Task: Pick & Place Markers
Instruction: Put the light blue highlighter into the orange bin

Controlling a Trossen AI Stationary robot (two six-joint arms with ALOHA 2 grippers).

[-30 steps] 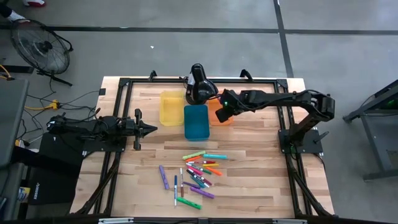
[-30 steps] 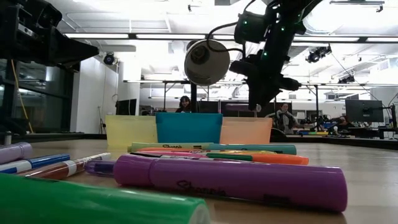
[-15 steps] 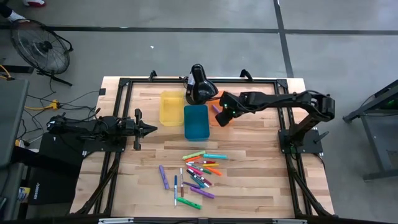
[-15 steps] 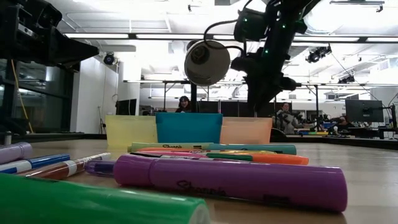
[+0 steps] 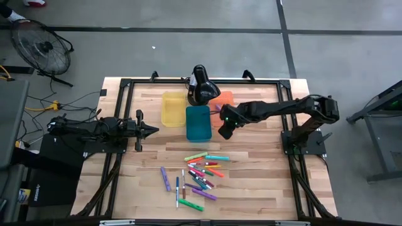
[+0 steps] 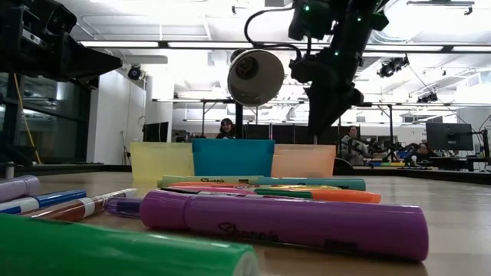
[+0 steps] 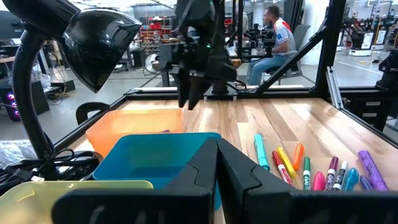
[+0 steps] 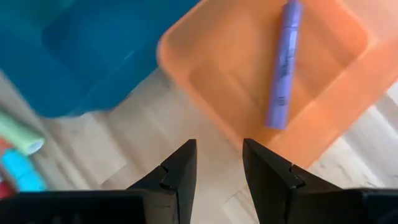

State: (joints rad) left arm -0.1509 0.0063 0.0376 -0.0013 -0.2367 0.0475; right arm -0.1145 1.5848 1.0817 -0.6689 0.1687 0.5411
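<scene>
My right gripper (image 8: pixel 219 163) hung empty, fingers apart, near the translucent orange bin (image 8: pixel 249 74); a slim purple marker (image 8: pixel 283 65) lay inside.

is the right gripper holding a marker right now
No, the right gripper has open, empty fingers over the table, while a purple marker lies apart from it inside the orange bin.
</scene>
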